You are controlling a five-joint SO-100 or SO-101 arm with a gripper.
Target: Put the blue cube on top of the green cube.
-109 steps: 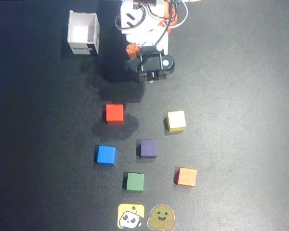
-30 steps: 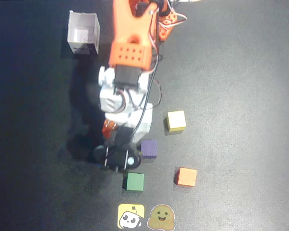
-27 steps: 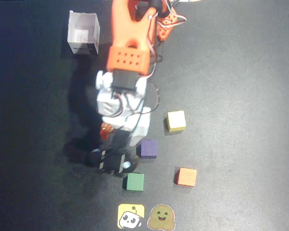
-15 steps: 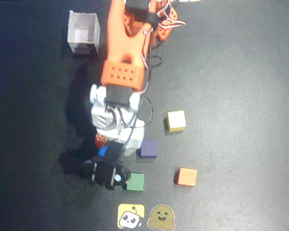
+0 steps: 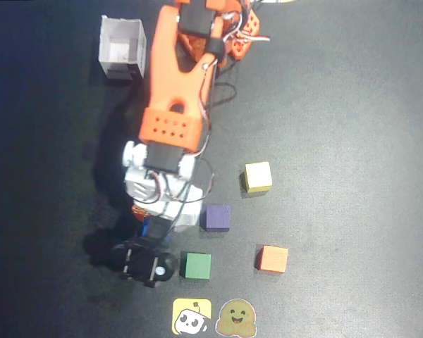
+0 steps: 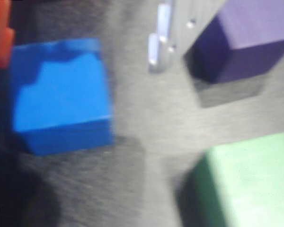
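The blue cube (image 6: pixel 61 97) is seen at left in the wrist view, an orange finger (image 6: pixel 0 33) at its left edge and a pale finger (image 6: pixel 163 40) well to its right; the jaws are partly open, and whether anything is gripped cannot be told. Overhead, the cube (image 5: pixel 146 227) is almost hidden beneath the gripper (image 5: pixel 155 229). The green cube (image 5: pixel 195 266) is set just right of it, the purple cube (image 5: pixel 216 217) above that, on the dark table (image 5: pixel 352 105).
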